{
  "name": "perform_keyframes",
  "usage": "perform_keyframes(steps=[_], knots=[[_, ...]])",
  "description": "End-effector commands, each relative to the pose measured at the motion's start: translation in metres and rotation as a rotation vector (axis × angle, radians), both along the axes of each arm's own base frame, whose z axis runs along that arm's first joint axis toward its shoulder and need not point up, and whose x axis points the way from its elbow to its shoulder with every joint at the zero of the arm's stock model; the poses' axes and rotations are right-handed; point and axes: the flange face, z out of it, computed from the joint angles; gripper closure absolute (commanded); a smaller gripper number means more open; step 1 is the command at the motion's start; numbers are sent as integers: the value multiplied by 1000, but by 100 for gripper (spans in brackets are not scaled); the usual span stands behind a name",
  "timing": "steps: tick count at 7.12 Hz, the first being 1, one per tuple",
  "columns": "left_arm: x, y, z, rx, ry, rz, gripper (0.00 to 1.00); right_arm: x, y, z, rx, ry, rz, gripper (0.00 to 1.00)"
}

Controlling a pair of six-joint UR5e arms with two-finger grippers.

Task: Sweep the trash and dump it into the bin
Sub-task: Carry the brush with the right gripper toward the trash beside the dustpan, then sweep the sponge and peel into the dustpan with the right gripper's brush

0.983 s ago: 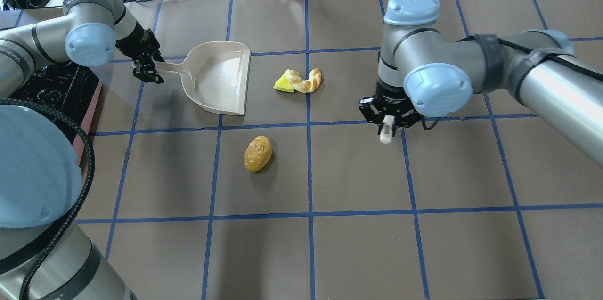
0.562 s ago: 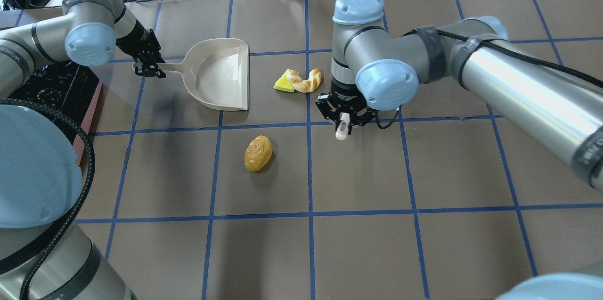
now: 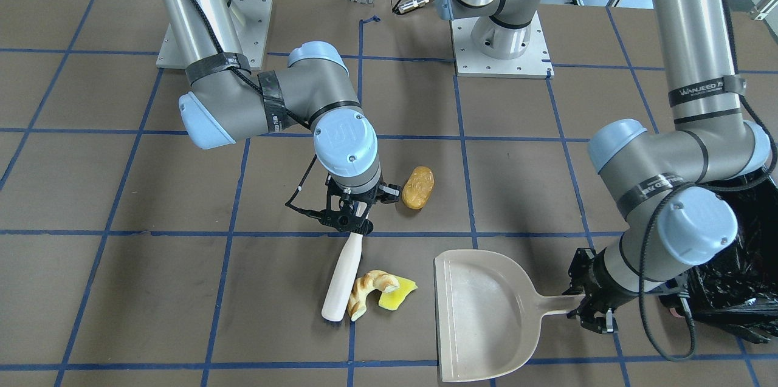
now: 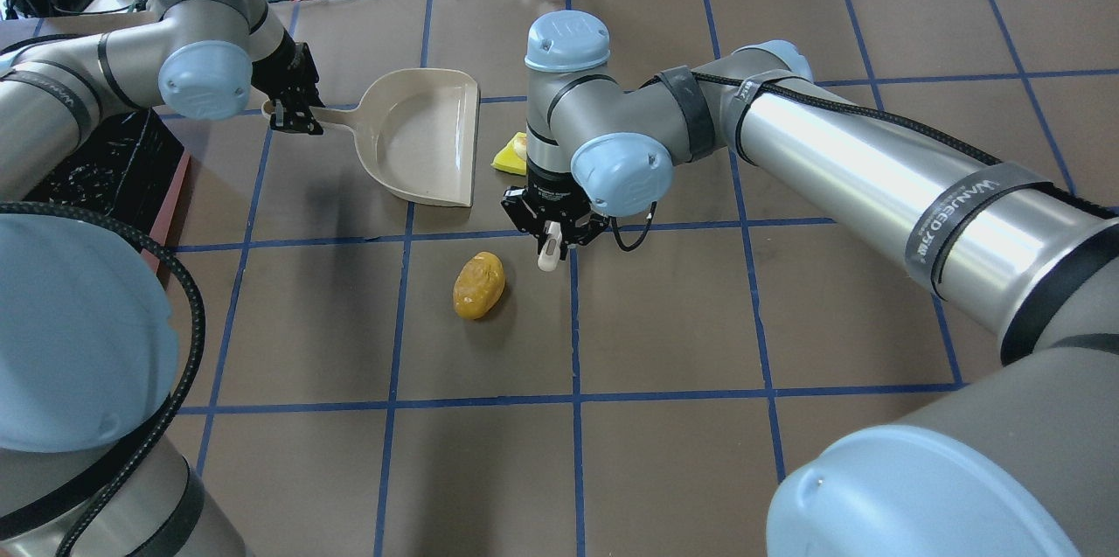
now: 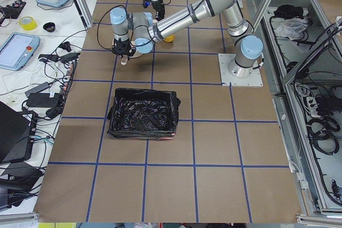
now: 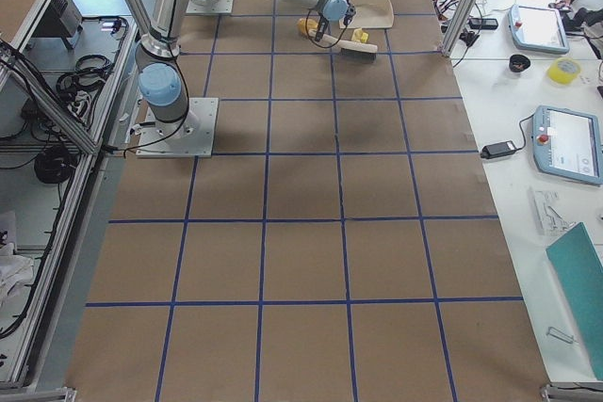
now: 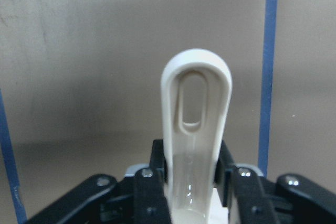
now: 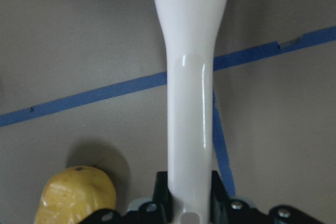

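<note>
Right claw (image 3: 351,217) is clenched on the handle end of a beige plastic brush (image 3: 342,277). The brush's long axis runs from the claw away from the robot's base, and its head is low at the brown gridded table (image 3: 121,290), just beside a curved tan, brown-striped croissant piece (image 3: 366,290); whether they touch I cannot tell. Left claw (image 3: 592,313) grasps the handle of a flat beige plastic dustpan (image 3: 486,314), which has its handle out toward the robot's left and its open mouth facing the croissant and a yellow wedge (image 3: 398,297) tucked into the croissant's hollow. Both lie between brush and dustpan, near the mouth but outside it. The croissant's arc runs roughly along the brush, hollow toward the dustpan. A golden-brown lumpy oval (image 3: 418,188) lies apart, nearer the base and beside the right claw, its long axis roughly toward and away from the robot. By my reading the task is barely begun: the dustpan is empty, all three pieces are on the table, and nothing is yet dumped into the pink-sided bin with crinkly black liner (image 3: 735,296).
</note>
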Motion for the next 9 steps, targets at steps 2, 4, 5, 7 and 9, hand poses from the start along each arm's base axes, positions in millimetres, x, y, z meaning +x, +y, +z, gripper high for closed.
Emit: perform_keyframes(steps=[2,4,5,7,9], knots=[[-9,0,-7,17,-50,8,100,16,-7,-6,-70,-71,17,100],[-9,0,-8,20,-62,9,100,57,-6,-9,-154,-292,76,100],[-9,0,-8,20,-62,9,100,72,-4,3,-189,-398,85,100],[-8,0,-8,20,-60,12,100,82,-10,20,-228,-501,78,100],[-9,0,-7,18,-57,12,100,76,-14,24,-184,-407,57,100]])
